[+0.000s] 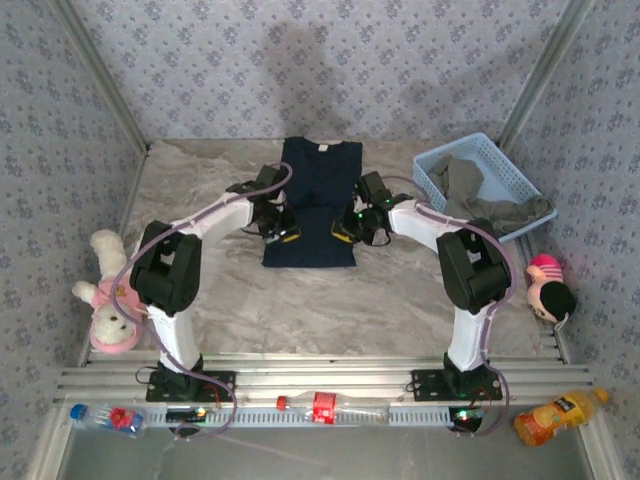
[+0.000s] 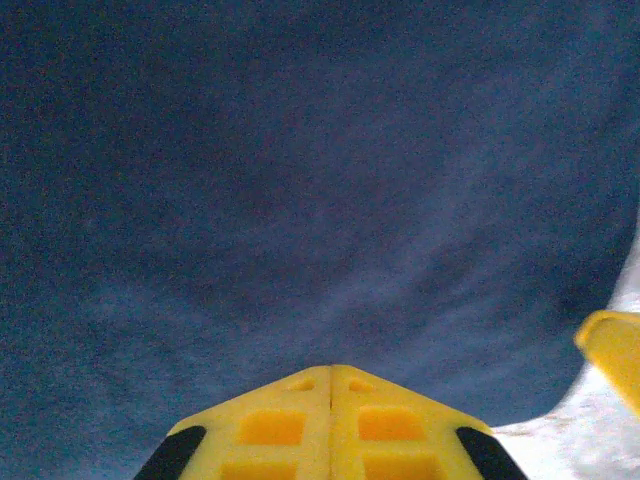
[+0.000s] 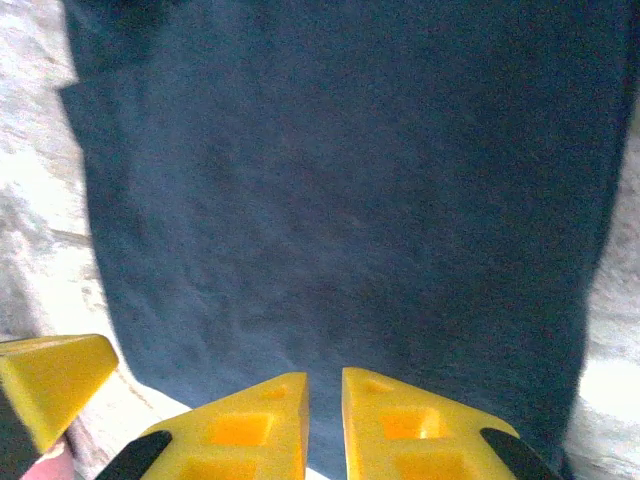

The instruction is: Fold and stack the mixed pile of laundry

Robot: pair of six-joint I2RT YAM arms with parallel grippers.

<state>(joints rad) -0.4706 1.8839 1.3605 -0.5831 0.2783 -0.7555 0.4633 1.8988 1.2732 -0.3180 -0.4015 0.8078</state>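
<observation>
Left claw point(image 2: 330, 370) pressed together, right claw point(image 3: 325, 376) (barely) parted.

Robot lab cell: aluminium rails point(image 1: 330, 385), wallpapered panels point(image 1: 330, 60).

A pale marbled table point(image 1: 300, 300) stands between walls point(image 1: 320, 70) papered in a small blue-grey flower print. A light blue plastic basket point(image 1: 512, 172) with lattice sides sits at the far right of the table, turned at an angle. A white plush toy point(image 1: 105, 300) dressed in pink lies at the left edge, and a doll point(image 1: 548, 290) with a pink hat and dark hair lies at the right edge. Along the near metal rails point(image 1: 330, 372) lie a blue-capped bottle point(image 1: 105, 417) on the left, a red-labelled bottle point(image 1: 325, 407) in the middle and an orange juice bottle point(image 1: 560, 413) on the right.
</observation>
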